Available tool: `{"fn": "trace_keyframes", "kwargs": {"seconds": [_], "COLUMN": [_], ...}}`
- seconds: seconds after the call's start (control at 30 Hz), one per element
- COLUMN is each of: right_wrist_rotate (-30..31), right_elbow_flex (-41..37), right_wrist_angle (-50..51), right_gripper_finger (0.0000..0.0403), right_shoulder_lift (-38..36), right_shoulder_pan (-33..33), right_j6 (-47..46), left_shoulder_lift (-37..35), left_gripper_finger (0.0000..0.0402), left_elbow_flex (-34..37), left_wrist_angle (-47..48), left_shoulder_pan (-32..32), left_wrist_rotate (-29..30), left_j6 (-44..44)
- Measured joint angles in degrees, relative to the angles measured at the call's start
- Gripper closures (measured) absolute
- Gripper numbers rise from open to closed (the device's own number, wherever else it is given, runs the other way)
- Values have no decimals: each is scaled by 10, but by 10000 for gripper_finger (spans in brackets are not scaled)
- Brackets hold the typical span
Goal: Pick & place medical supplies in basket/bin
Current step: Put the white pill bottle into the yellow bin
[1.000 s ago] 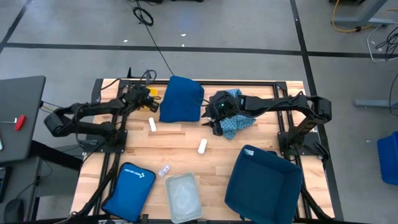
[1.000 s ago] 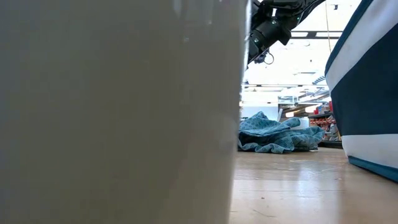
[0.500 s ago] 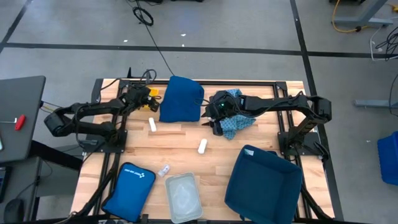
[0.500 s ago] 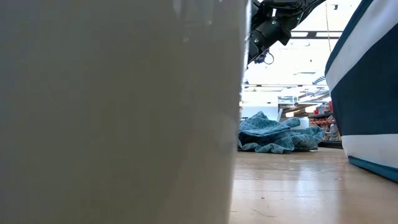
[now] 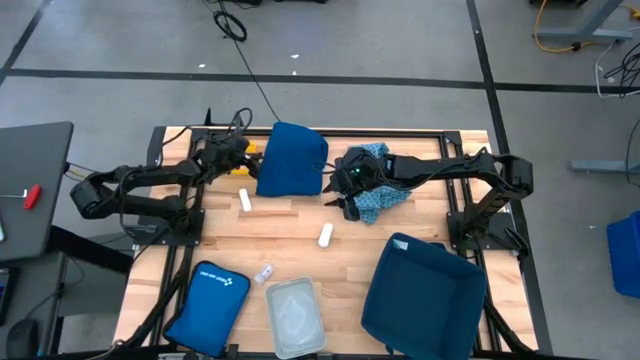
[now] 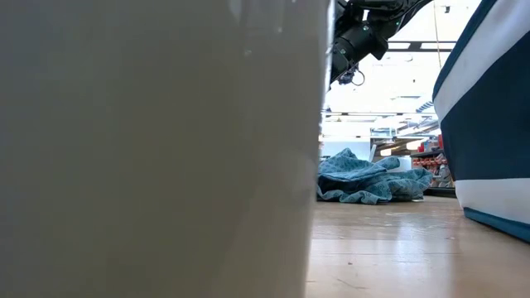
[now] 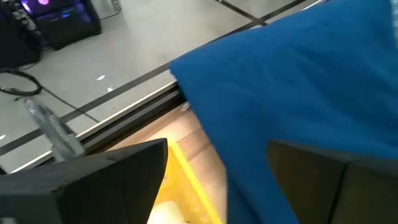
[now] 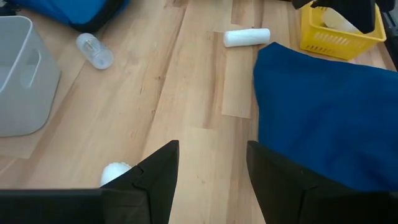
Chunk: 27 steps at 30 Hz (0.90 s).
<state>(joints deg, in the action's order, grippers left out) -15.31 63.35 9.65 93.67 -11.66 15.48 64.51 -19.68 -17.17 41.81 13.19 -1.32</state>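
Observation:
My left gripper [image 5: 238,152] [image 7: 217,149] hangs open over a small yellow basket [image 8: 339,32] at the table's far left, beside a folded blue cloth [image 5: 290,160]. Something pale lies in the basket [image 7: 166,213]. One white roll [image 5: 245,200] [image 8: 247,37] lies near the basket. A second white roll [image 5: 325,235] [image 8: 115,172] lies mid-table. A small clear vial [image 5: 264,273] [image 8: 94,50] lies nearer the front. My right gripper [image 5: 342,203] [image 8: 212,149] is open above the table, at the edge of a crumpled teal cloth [image 5: 380,195], with nothing between its fingers.
A translucent grey bin [image 5: 293,315] stands at the front centre and fills the left of the low view [image 6: 157,149]. A blue zip pouch [image 5: 210,300] lies at the front left. A large blue bin [image 5: 420,290] stands at the front right.
My left gripper has risen a little over the yellow basket and tipped its fingers upward, shifting slightly toward the folded blue cloth.

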Motion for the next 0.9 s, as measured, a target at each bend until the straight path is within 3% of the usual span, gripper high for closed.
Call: {"fn": "trace_keyframes", "kwargs": {"seconds": [0.17,0.3,0.43,0.53,0.6,0.73,0.9], "right_wrist_rotate": [-1,-10,-24,-30,-31,-31,-31], "right_elbow_flex": [0,0,0,0,0,0,0], "right_wrist_angle": [0,0,-1,-6,-13,-32,-46], "right_gripper_finger": [208,208,208,208,208,208,208], "right_shoulder_lift": [0,0,0,0,0,0,0], "right_shoulder_pan": [0,0,0,0,2,12,27], "right_j6": [8,9,9,9,5,5,5], "left_shoulder_lift": [-22,-53,-94,-128,-149,-175,-173], "left_gripper_finger": [130,139,154,163,168,173,174], "left_elbow_flex": [0,0,0,0,0,8,104], "left_wrist_angle": [3,3,-9,-36,-55,-116,-354], "left_shoulder_pan": [-28,-70,-127,-177,-214,-296,-419], "left_wrist_rotate": [-40,-146,-291,-353,-355,-302,-175], "left_j6": [5,30,48,42,34,19,2]}}
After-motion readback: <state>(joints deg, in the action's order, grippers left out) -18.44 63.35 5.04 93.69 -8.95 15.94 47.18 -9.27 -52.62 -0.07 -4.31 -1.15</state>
